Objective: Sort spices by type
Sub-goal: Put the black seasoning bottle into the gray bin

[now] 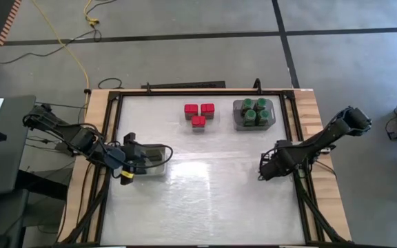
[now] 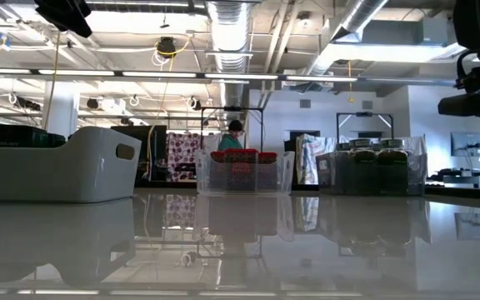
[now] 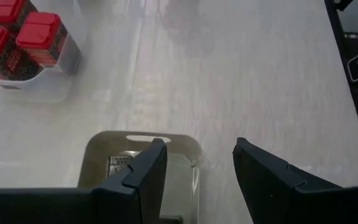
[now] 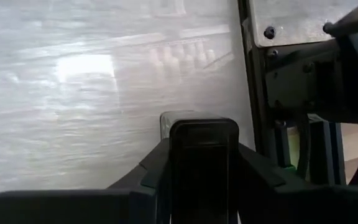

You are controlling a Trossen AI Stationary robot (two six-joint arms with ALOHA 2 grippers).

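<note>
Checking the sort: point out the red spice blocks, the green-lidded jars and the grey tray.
red spice blocks (image 1: 198, 121), high view, nearest block's lid.
green-lidded jars (image 1: 251, 114), high view, one jar's lid.
grey tray (image 2: 57, 171), low view, side wall.

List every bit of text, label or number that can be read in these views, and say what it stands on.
None can be read.
Red-lidded spice jars: patterned side labels, too blurred to read.
Label inside the grey tray below the open left gripper: print too small to read.
Green-lidded jars: no readable print.
Dark tin held in the right gripper: no visible text.
</note>
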